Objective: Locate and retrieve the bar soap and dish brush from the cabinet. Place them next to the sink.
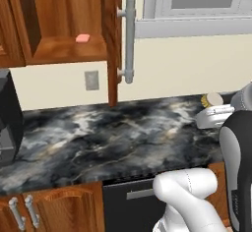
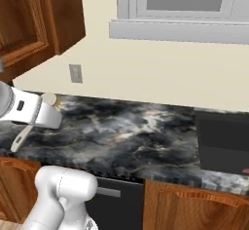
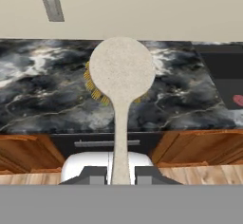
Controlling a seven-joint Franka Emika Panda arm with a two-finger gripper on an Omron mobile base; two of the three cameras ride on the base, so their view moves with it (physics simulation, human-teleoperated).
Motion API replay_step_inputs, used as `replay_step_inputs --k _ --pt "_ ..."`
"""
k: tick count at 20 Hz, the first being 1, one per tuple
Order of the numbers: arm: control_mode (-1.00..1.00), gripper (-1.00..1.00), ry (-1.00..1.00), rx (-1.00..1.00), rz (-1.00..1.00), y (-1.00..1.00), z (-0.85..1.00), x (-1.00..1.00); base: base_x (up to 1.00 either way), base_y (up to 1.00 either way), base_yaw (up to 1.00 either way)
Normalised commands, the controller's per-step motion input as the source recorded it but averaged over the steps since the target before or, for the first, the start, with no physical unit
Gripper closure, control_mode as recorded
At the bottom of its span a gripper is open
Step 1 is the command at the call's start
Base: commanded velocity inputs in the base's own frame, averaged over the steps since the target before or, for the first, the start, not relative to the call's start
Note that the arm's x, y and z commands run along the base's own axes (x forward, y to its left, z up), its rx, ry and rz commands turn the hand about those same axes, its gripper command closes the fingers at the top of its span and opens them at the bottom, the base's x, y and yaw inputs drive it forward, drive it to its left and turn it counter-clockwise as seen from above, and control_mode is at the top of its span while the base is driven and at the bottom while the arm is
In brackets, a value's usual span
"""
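Observation:
The pink bar soap (image 1: 82, 38) lies on the shelf of the open reddish-brown cabinet (image 1: 64, 49), whose door (image 1: 113, 39) stands edge-on with its long grey bar handle (image 1: 129, 39). My gripper (image 1: 215, 113) (image 2: 39, 119) (image 3: 120, 176) is shut on the thin pale handle of the dish brush (image 3: 121, 71), holding it above the dark marble counter (image 1: 113, 137), right of the cabinet. The brush's round cream head (image 1: 212, 100) (image 2: 48, 99) sticks out past the fingers, with yellowish bristles at its edge.
A wall outlet (image 1: 91, 80) (image 2: 75, 73) sits under the cabinet. A black appliance (image 1: 10, 118) stands at the counter's left end, and another dark unit (image 2: 223, 141) at its right. A window sill (image 2: 180, 31) runs above. Low cabinets and a dark dishwasher front (image 1: 128, 196) lie below.

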Motion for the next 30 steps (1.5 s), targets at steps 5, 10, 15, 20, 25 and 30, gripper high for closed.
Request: replay_step_inputs --k 5,10,15,20,25,30 --pt "1.0 1.0 0.0 0.0 0.0 0.0 0.0 0.0 0.0 -0.61 0.0" --pt "1.0 1.0 0.0 0.0 0.0 0.0 0.0 0.0 0.02 -0.47 0.0" --pt "1.0 1.0 0.0 0.0 0.0 0.0 0.0 0.0 0.21 -0.3 0.06" --pt "1.0 1.0 0.0 0.0 0.0 0.0 0.0 0.0 0.33 -0.56 0.05" --pt "1.0 1.0 0.0 0.0 0.0 0.0 0.0 0.0 0.17 -0.48 0.01" --pt "1.0 1.0 0.0 0.0 0.0 0.0 0.0 0.0 0.2 -0.13 0.02"
